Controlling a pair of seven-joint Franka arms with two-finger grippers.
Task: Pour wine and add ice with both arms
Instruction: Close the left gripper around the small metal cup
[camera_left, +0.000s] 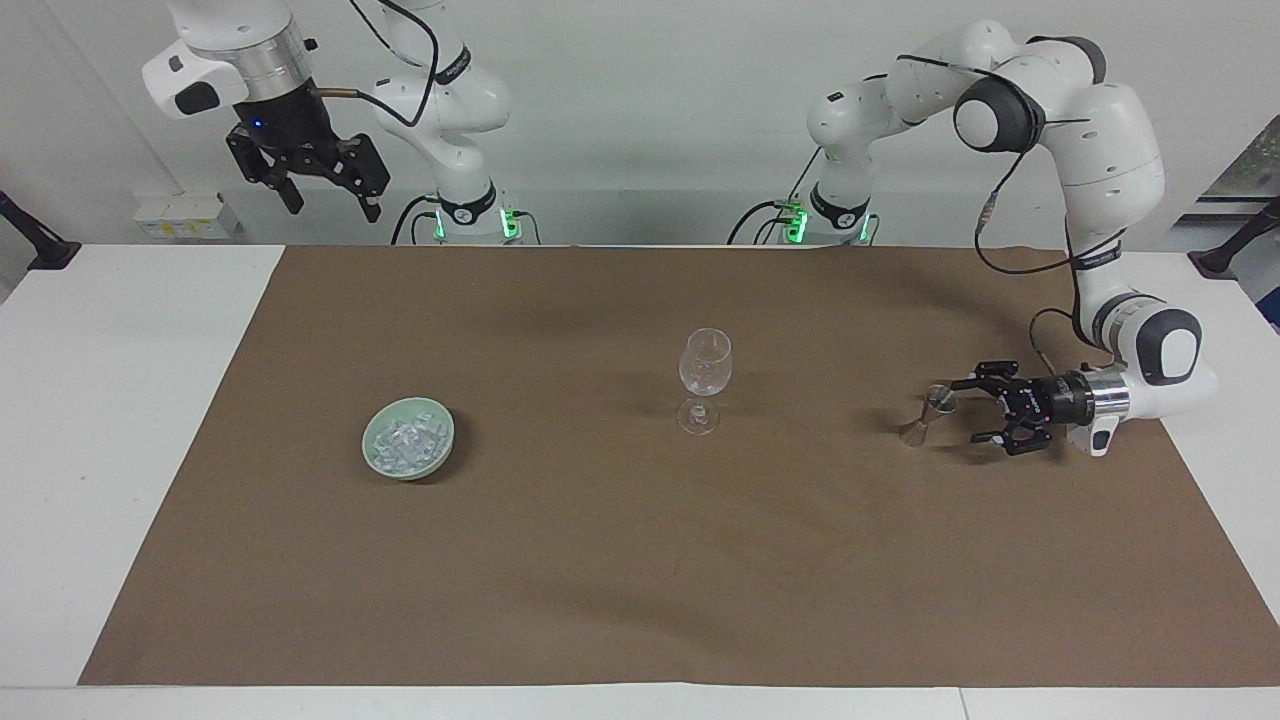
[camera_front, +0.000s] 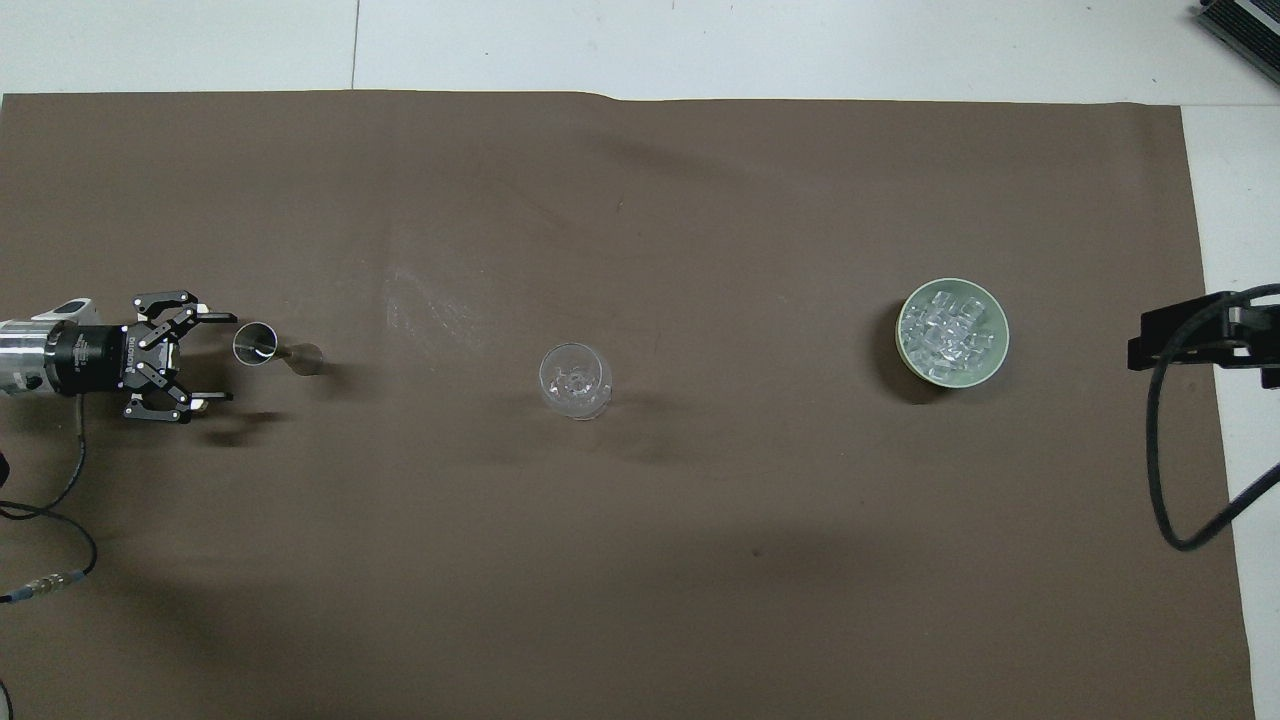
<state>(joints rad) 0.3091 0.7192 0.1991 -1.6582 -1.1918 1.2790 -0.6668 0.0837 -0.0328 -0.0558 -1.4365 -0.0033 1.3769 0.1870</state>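
Robotics lab: twin arms (camera_left: 1090, 130), papered table (camera_left: 100, 400)

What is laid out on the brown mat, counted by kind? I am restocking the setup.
Wine glass: 1
Metal jigger: 1
Green bowl of ice: 1
Total: 3 items on the brown mat

left pincer (camera_left: 970, 410) low, level, agape | right pincer (camera_left: 330, 200) raised, agape
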